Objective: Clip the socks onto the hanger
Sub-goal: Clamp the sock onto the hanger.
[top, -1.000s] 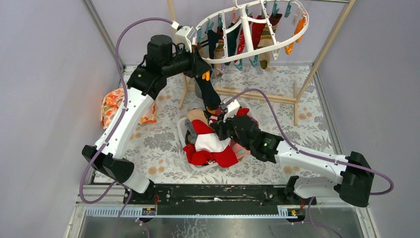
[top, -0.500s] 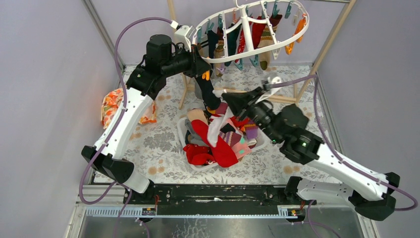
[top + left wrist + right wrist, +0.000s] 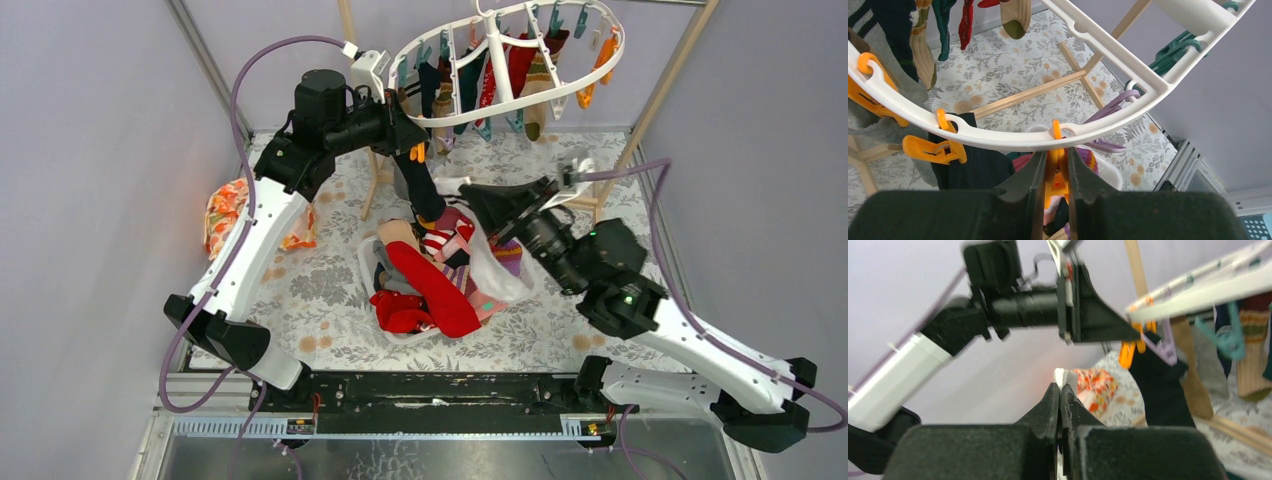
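Note:
The white oval hanger (image 3: 505,95) hangs at the back with several socks (image 3: 520,65) clipped to it. My left gripper (image 3: 408,140) is raised at its near rim (image 3: 998,140) and shut on an orange clip (image 3: 1057,167). A black sock (image 3: 973,170) hangs from the neighbouring orange clip (image 3: 930,149). My right gripper (image 3: 462,190) is shut on a white sock (image 3: 492,272), whose edge sticks out past the fingertips (image 3: 1060,376). The sock trails down toward the basket. The right gripper (image 3: 1060,387) sits just in front and to the right of the left one.
A white basket (image 3: 372,268) in the middle of the table holds a pile of red, pink and striped socks (image 3: 430,290). A light wooden pole frame (image 3: 520,192) stands under the hanger. An orange floral cloth (image 3: 228,212) lies at the left by the wall.
My right arm has lifted out of the basket with the white sock, rising and swinging toward the hanger's near rim. My left gripper has stayed on the orange clip.

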You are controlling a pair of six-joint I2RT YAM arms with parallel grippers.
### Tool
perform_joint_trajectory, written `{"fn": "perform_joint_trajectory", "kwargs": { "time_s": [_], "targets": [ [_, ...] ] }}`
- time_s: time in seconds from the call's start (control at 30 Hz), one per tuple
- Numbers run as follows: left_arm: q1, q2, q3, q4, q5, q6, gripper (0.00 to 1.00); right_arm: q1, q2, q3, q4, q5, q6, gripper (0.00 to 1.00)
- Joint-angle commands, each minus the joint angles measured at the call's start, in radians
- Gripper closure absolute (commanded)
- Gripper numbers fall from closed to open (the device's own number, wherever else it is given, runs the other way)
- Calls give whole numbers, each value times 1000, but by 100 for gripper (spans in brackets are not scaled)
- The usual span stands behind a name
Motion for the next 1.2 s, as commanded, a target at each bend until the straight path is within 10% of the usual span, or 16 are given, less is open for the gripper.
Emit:
{"fn": "perform_joint_trajectory", "kwargs": {
  "time_s": [0.0, 0.5, 0.83, 1.17],
  "targets": [
    [5, -31, 10, 39, 30, -54, 99, 0, 30, -126, 148, -1, 84, 100],
    [36, -54, -70, 142, 184, -189, 100, -343, 206, -403, 726, -508, 589, 100],
    [82, -53, -137, 279, 314, -296, 100, -560, 578, -369, 1470, -915, 1240, 100],
    [87, -56, -165, 328, 361, -338, 100, -567, 712, -211, 1503, -998, 1335, 100]
  ]
}}
